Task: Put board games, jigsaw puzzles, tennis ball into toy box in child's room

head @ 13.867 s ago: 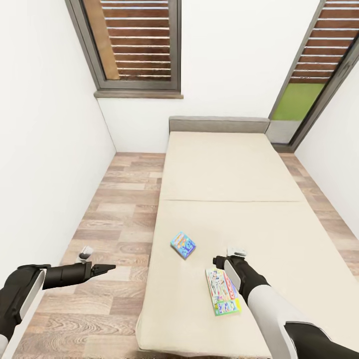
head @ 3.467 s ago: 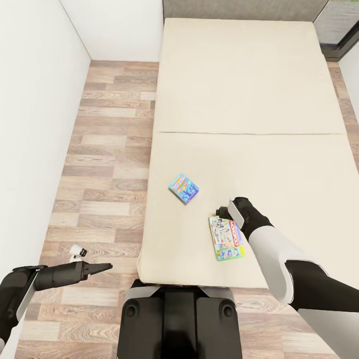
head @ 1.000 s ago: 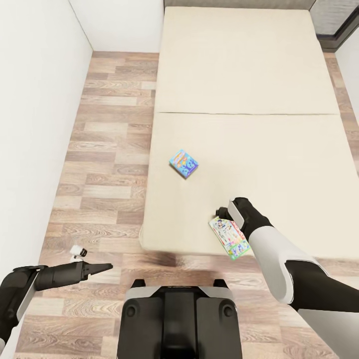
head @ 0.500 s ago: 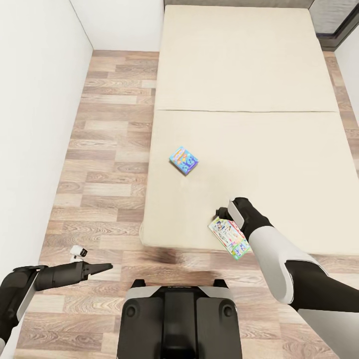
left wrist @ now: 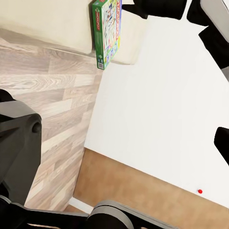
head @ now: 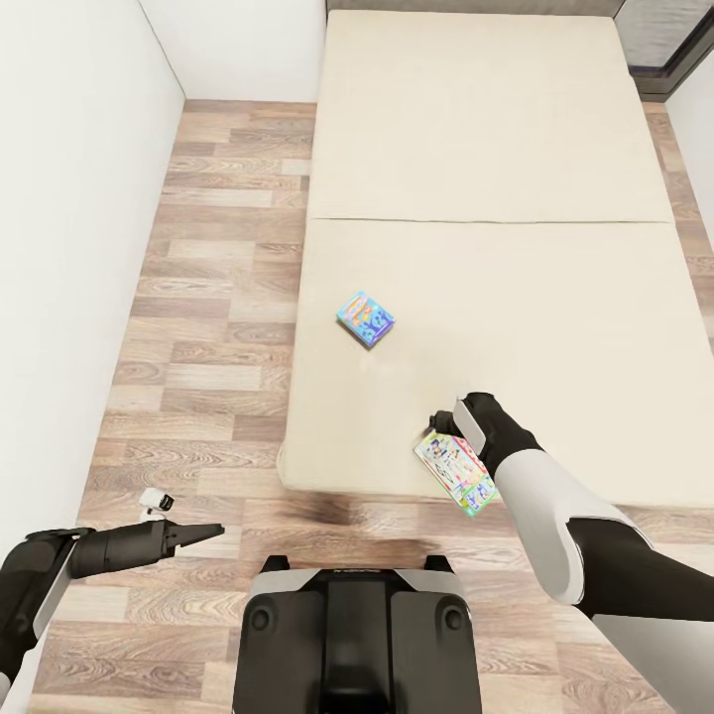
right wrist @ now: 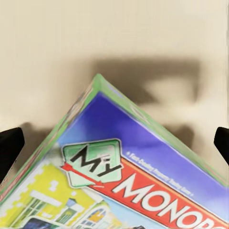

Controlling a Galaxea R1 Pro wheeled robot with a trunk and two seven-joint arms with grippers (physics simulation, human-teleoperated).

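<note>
White-green board game [head: 456,473]: tilted at the bed [head: 496,198] front edge, directly under my right end effector [head: 443,424], long axis toward me; grip state indeterminable; left end effector [head: 203,534] far off, apparently closed.

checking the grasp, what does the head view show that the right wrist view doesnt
Head view adds: the small blue board game lying flat on the bed, the wood floor, and the left hand over that floor.
Right wrist view adds: the "MY MONOPO..." lettering on the lid, close up, and the box's shadow on the cover.
Both: the white-green board game tilted under the right hand, and the beige bed.
</note>
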